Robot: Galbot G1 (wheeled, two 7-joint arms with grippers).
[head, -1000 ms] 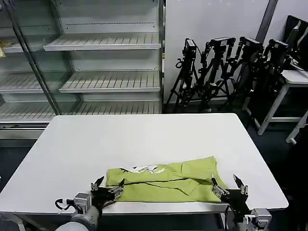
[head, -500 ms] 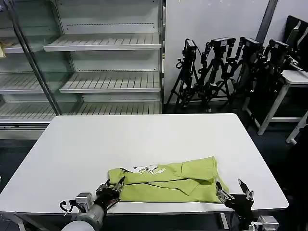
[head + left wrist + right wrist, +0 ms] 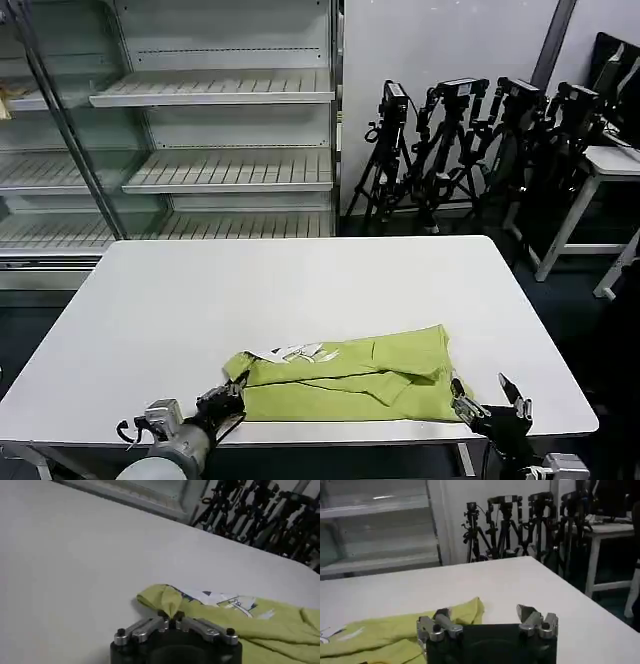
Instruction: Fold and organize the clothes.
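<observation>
The clothes are one lime-green T-shirt, folded into a long band near the front edge of the white table. A white printed patch shows at its back left. My left gripper is at the shirt's left end, shut on a pinched ridge of green fabric. In the left wrist view the shirt trails away from the left gripper. My right gripper is open just off the shirt's right end by the table's front right corner. Between its fingers lies bare table, the shirt's corner beside one finger.
Empty glass-door shelving stands beyond the table's far edge. A row of black camera tripods is at the back right, and another white table is at the far right. The table's back half is bare.
My left gripper has shut on the shirt's left end and drawn slightly back toward the front edge. My right gripper has slid toward the front edge and to the right, off the shirt's corner, staying open.
</observation>
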